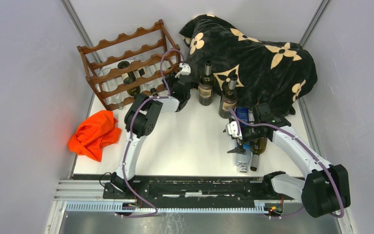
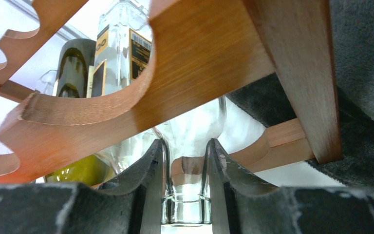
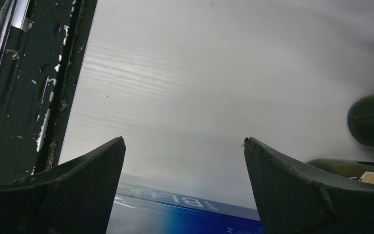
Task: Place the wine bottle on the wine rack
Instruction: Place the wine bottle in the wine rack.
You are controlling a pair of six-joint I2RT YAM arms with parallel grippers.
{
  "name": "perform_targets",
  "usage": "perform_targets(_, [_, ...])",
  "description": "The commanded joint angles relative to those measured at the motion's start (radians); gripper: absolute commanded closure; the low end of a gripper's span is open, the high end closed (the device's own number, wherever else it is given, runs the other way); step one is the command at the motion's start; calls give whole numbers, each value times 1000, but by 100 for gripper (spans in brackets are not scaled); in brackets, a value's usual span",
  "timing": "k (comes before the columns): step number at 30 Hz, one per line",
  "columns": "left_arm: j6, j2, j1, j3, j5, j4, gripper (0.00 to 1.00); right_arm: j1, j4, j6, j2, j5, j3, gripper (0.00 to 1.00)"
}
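Observation:
The dark reddish-brown wine rack stands at the back left, and its scalloped rails fill the left wrist view. My left gripper is at the rack's lower right end. It is shut on the neck of a clear glass bottle whose body lies inside the rack behind the front rail. My right gripper is open and empty just above a clear bottle with a blue label that lies on the table.
A dark green bottle and a clear labelled bottle lie in the rack. Two dark bottles stand before a black flowered blanket. A green bottle lies beside the blue-label one. An orange cloth lies left.

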Motion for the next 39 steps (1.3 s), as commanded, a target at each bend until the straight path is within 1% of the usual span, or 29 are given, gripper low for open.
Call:
perform_targets(1, [25, -7, 14, 56, 26, 81, 98, -3, -7, -18, 4, -13, 41, 2])
perform_targets(9, [52, 41, 22, 102, 30, 72, 98, -4, -11, -23, 4, -13, 43, 2])
perform_targets(12, [57, 58, 26, 118, 19, 64, 90, -4, -14, -27, 6, -13, 43, 2])
perform_targets(13, [56, 61, 26, 119, 14, 63, 86, -4, -15, -27, 6, -13, 43, 2])
perform_targets(14, [54, 63, 26, 118, 9, 64, 79, -4, -16, -29, 7, -13, 43, 2])
perform_targets(18, [49, 60, 25, 114, 2, 69, 38, -3, -21, -33, 7, -13, 44, 2])
perform_targets(19, [42, 58, 23, 115, 11, 55, 31, -3, -21, -34, 7, -13, 44, 2])
perform_targets(21, [30, 50, 22, 116, 27, 30, 21, -2, -24, -35, 7, -15, 46, 2])
perform_targets(22, [25, 48, 20, 115, 30, 23, 19, -3, -26, -38, 8, -15, 46, 2])
perform_targets(27, [17, 31, 12, 111, 26, 5, 18, -3, -27, -39, 7, -13, 48, 2])
perform_targets(32, [-14, -29, -5, 79, 29, -30, 17, -3, -32, -42, 3, -13, 49, 2])
perform_targets(39, [-170, -113, -11, 58, 19, -222, 14, -2, -34, -45, -6, -12, 49, 2])
